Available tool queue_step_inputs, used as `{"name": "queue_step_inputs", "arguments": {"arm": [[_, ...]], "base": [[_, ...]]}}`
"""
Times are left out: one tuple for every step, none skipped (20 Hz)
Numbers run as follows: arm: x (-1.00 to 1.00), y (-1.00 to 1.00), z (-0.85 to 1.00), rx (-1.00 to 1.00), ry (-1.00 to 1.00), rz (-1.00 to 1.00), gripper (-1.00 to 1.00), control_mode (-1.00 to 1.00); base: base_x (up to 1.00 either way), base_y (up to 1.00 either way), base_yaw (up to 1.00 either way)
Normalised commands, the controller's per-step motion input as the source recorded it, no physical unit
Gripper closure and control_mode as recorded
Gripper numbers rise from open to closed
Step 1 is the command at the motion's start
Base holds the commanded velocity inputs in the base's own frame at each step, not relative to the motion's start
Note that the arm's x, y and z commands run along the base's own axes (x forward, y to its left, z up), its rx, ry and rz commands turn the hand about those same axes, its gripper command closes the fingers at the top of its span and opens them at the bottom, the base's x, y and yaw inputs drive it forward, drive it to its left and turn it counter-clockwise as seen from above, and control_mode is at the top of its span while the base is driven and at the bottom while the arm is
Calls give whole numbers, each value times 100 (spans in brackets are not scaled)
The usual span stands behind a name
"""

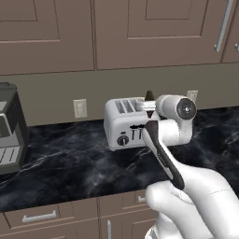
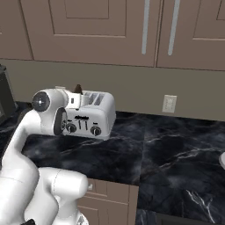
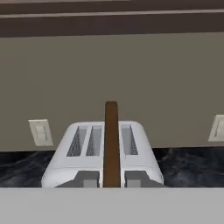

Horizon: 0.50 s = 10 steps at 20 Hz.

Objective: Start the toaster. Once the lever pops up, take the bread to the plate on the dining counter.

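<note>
The silver-grey toaster (image 1: 122, 122) (image 2: 93, 115) (image 3: 144, 162) stands on the black marble worktop (image 1: 70, 158) against the wall. My gripper (image 1: 146, 106) (image 2: 74, 100) (image 3: 111, 179) hovers at its top, over the slots on the right-hand side. It is shut on the bread (image 1: 149, 96) (image 2: 78, 89) (image 3: 111, 140), a thin dark brown slice held upright and seen edge-on between the fingertips (image 3: 89, 178). The slice's lower end is hidden by the hand. A pale sliver (image 2: 223, 160) at the far right edge may be the plate's rim; too little shows to tell.
A dark grey boxy appliance (image 1: 9, 130) sits at the left end of the worktop. Wall outlets (image 1: 80, 108) (image 2: 169, 104) flank the toaster. Upper cabinets (image 1: 116, 32) hang overhead. Drawers (image 1: 39, 217) run below the worktop's front edge.
</note>
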Motion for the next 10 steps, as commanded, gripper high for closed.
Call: {"name": "queue_step_inputs", "arguments": {"arm": [[-100,0,51,0,1,0,100,-100],[-100,0,51,0,4,0,100,-100],[-100,0,51,0,5,0,100,-100],[-100,0,51,0,7,0,100,-100],[-100,0,51,0,10,0,100,-100],[-99,0,51,0,12,0,100,-100],[-96,0,51,0,13,0,100,-100],[-96,0,50,0,13,0,100,-100],[-96,0,49,0,14,0,100,-100],[-94,0,51,0,15,0,100,-100]], "base": [[0,0,0],[0,0,0],[0,0,0],[0,0,0],[0,0,0],[0,0,0],[0,0,0],[0,0,0],[0,0,0],[0,0,0]]}}
